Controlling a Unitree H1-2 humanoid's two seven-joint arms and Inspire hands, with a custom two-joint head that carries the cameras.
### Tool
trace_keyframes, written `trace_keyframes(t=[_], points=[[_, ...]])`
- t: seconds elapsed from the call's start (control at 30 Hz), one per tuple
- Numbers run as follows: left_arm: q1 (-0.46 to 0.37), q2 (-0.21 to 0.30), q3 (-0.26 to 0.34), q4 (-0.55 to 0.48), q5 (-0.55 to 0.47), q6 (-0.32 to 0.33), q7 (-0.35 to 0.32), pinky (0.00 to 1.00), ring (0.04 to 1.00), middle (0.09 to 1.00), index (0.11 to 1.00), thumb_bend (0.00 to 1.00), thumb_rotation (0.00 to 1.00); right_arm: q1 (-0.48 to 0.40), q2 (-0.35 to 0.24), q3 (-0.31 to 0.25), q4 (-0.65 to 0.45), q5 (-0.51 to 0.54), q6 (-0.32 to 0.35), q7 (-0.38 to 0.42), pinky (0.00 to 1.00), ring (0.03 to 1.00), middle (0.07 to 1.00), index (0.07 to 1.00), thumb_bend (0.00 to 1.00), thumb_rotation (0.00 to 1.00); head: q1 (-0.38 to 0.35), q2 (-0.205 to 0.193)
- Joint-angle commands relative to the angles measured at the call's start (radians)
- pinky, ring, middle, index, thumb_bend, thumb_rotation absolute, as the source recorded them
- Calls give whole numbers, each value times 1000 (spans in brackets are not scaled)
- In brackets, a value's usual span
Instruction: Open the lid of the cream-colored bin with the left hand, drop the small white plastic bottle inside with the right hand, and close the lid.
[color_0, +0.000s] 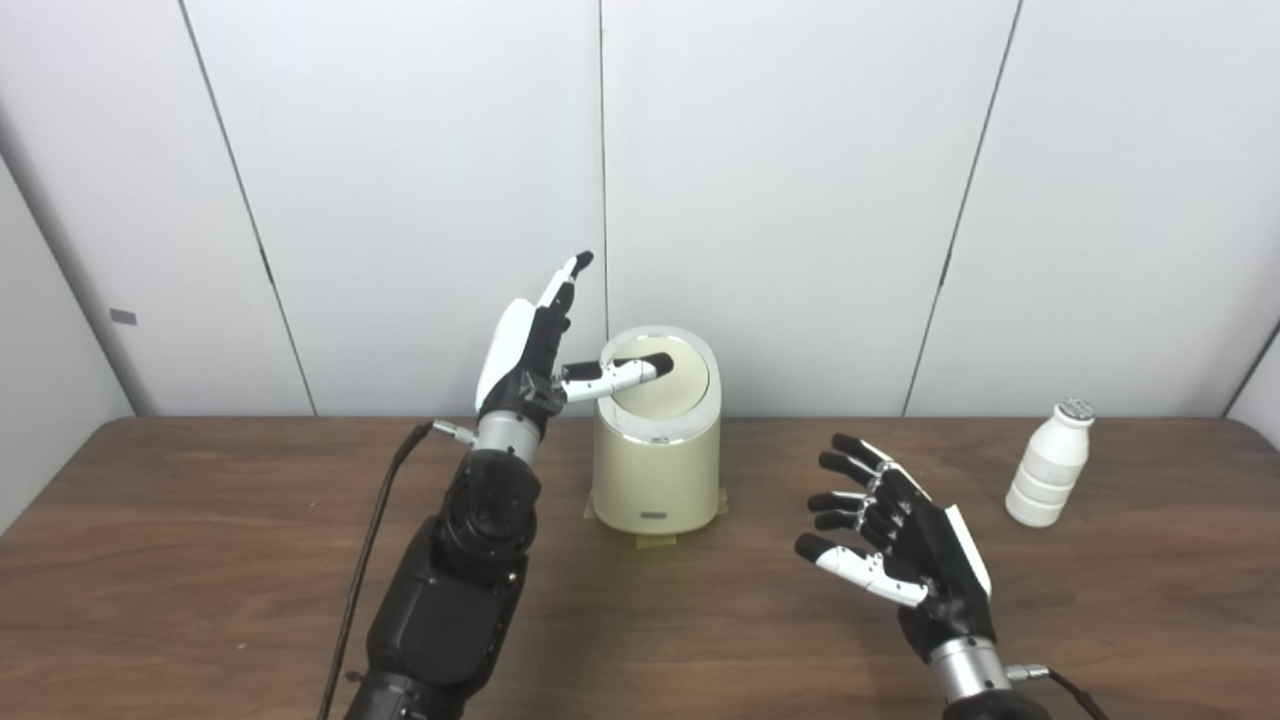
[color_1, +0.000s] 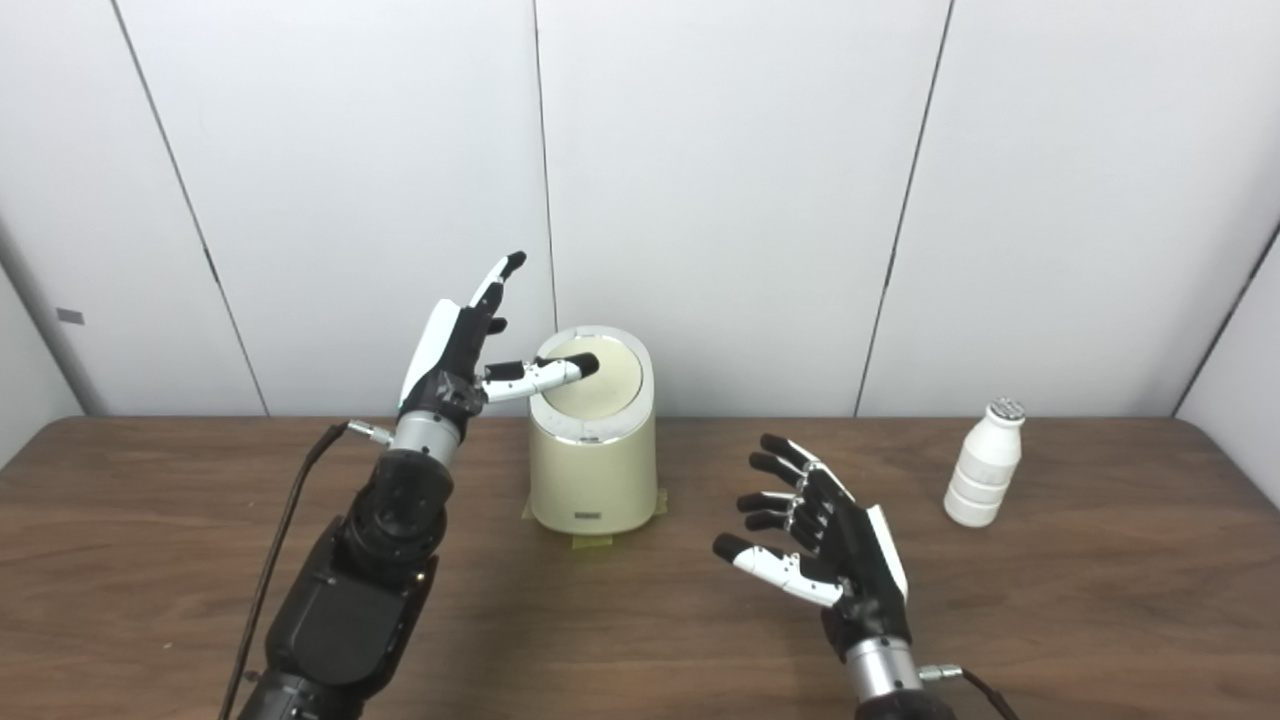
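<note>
- The cream-colored bin (color_0: 656, 470) is found near the centre of the tabletop (color_0: 200, 560), toward 12 o'clock from the robot; it appears to be taped down at its base.
- The lid (color_0: 668, 385) is seen seated in the bin's rim, tilted toward the cameras, and is judged not yet opened.
- The left hand (color_0: 530, 355) is held at the bin's 9 o'clock side with fingers spread and nothing gripped; its thumb is extended over the lid (contact cannot be confirmed).
- The right hand (color_0: 895, 545) is held above the tabletop at about 4 o'clock from the bin, fingers apart and empty.
- The small white plastic bottle (color_0: 1050, 465) is standing upright at 3 o'clock, well apart from the bin and beyond the right hand.
- For the step in hand, pressure should be applied off-centre on the lid, so that it pivots rather than jams (a swing-type lid is assumed).
- The lid should be kept held open until the bottle is released above the opening.
- The bottle should be grasped around its ribbed body, as the narrower neck is likely to slip.
</note>
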Motion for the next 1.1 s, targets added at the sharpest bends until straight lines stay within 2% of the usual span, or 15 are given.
trace_keyframes(t=[0.0,0.2,0.27,0.4,0.63,0.83,1.07], points=[[-74,6,-7,-4,25,-30,25,887,1000,1000,1000,832,242,-39,3,-1,-37,8,-32,2,557,617,791,801,840,191,0,1],[-89,18,-31,21,56,-21,28,903,1000,1000,1000,805,230,-40,6,1,-33,6,-37,1,558,623,788,798,840,200,-6,3],[-92,22,-37,28,67,-21,29,880,1000,1000,1000,805,225,-40,7,1,-31,9,-40,2,560,627,792,801,839,202,-7,3],[-95,31,-48,39,76,-27,22,864,1000,1000,1000,799,189,-42,11,-2,-28,13,-39,-1,565,630,790,797,859,219,-10,4],[-94,48,-83,50,104,-24,7,846,1000,1000,1000,824,102,-42,16,1,-38,5,-41,-4,542,620,793,798,838,194,-15,8],[-103,74,-142,61,169,12,-19,813,1000,1000,1000,813,37,-44,19,0,-41,12,-38,-4,542,612,796,796,845,188,-17,11],[-110,105,-229,57,284,72,-51,837,998,1000,1000,836,0,-43,16,1,-42,21,-39,0,531,605,790,797,851,193,-17,15]])
